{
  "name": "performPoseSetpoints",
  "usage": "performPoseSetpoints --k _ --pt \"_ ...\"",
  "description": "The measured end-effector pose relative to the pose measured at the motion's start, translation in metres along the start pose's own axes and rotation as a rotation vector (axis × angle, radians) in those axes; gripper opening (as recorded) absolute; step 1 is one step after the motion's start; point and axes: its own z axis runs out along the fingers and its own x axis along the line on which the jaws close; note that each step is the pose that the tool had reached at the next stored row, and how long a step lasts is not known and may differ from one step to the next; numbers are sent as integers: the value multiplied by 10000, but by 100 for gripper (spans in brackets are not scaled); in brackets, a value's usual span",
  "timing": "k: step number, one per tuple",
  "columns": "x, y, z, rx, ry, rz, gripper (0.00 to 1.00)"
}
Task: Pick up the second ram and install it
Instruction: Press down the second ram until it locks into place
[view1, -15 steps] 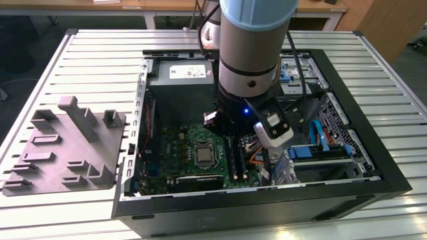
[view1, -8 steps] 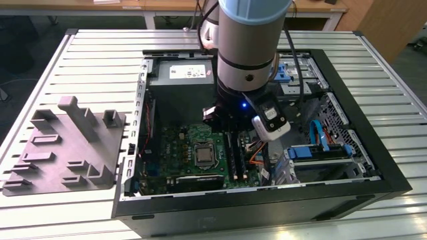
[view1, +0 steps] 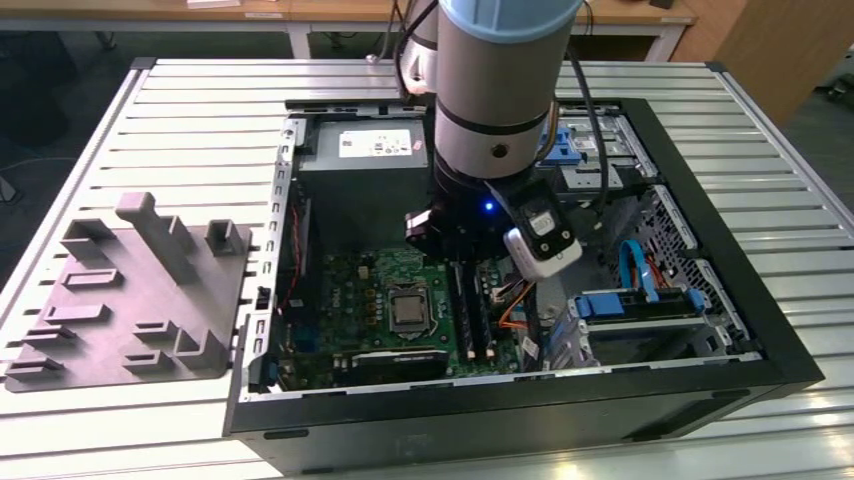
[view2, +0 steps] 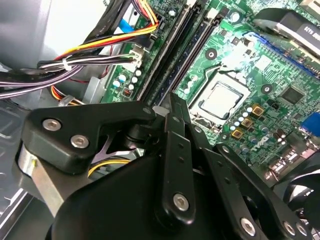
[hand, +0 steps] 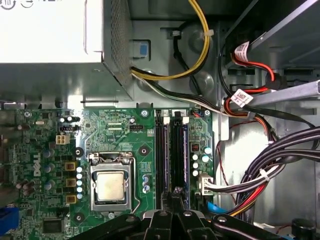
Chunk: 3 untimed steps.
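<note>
Inside the open computer case (view1: 787, 370), my gripper (view1: 461, 262) reaches down to the memory slots of the green motherboard (view1: 374, 290). Its fingers are shut, tips together at the near end of the slots in both wrist views (view2: 169, 102) (hand: 176, 192). Two thin dark sticks stand edge-on in the slots. The one in line with my fingertips, the second ram (hand: 178, 150) (view2: 192, 50) (view1: 481, 315), lies along its slot. I cannot tell whether the tips touch it. The other stick (hand: 160, 150) sits in the neighbouring slot.
A grey plastic tray (view1: 134, 290) with upright tabs lies on the slatted table at the exterior view's left. The processor socket (hand: 110, 185) is beside the slots. Cable bundles (hand: 260, 170) and the power supply (hand: 50, 30) crowd the other sides. A blue drive bay (view1: 641, 305) is at the case's right.
</note>
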Motion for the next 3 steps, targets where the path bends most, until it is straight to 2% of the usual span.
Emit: performPoseSetpoints --k 3 --pt "0 0 -3 0 0 0 10"
